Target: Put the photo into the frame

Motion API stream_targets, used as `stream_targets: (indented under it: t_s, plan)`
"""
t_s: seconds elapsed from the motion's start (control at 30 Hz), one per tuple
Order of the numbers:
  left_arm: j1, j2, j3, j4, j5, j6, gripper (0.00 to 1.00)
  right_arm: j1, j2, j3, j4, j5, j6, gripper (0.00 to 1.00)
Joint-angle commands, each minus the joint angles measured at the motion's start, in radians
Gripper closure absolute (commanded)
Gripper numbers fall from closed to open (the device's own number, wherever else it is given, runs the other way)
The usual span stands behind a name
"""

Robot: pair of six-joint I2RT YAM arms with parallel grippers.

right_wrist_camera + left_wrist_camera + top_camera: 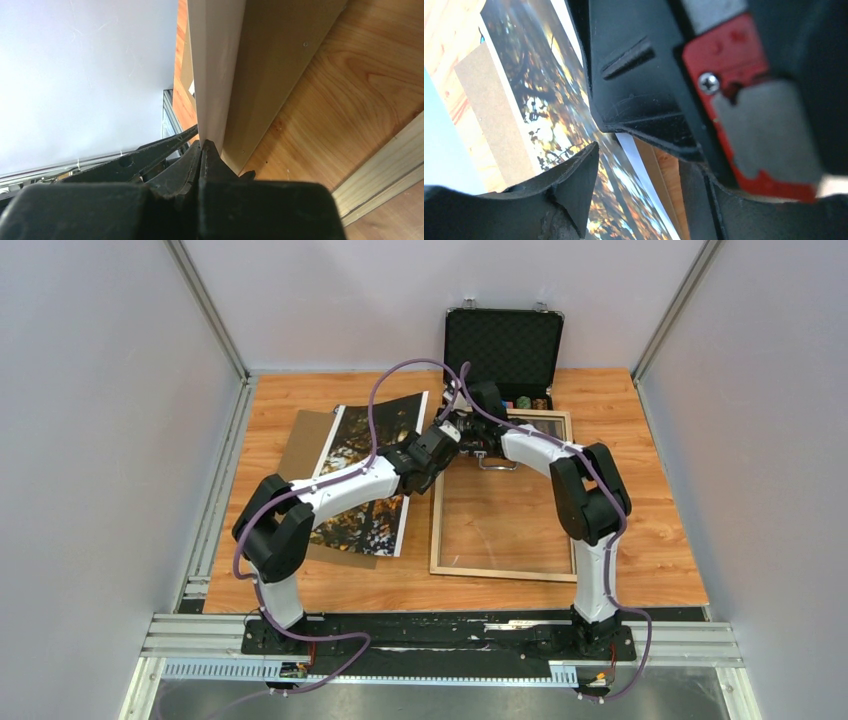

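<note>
Right claw (201, 143) pinches photo (398, 422): autumn trees, white strips.

This is looking like a robotics lab test cell: plain pale walls (90, 440) are enclosing a wood-grain tabletop (640, 550), aluminium rails (690, 645) are running along its near edge, and two robot arms (340, 490) are sitting bolted to a black base plate (440, 635), trailing purple cables (372, 410).

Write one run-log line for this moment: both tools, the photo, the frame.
left tool: open around photo edge | right tool: shut on photo edge | frame: lying flat, photo not yet inside
</note>
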Motion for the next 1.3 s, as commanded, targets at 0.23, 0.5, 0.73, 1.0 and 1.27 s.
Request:
stream_targets:
  t_s: [0.23,0.5,0.73,1.0,1.27]
  plan:
    - [-0.003,-0.084,-0.009,0.019,0.019,0.02,0.54,-0.005,-0.131,-0.032,0.054,0.034,-0.027,1.0]
    - [-0.004,-0.113,-0.005,0.016,0.018,0.029,0.63,-0.005,-0.138,-0.04,0.053,0.04,-0.034,0.94]
    - [-0.003,-0.141,-0.002,0.012,0.017,0.052,0.76,-0.005,-0.144,-0.039,0.049,0.052,-0.042,0.84]
    - [-0.003,-0.159,0.006,0.008,0.003,0.071,0.98,-0.006,-0.161,-0.031,0.033,0.065,-0.058,0.72]
    - [-0.003,-0.199,0.003,0.024,-0.03,0.097,1.0,-0.023,-0.206,-0.024,0.007,0.089,-0.085,0.37]
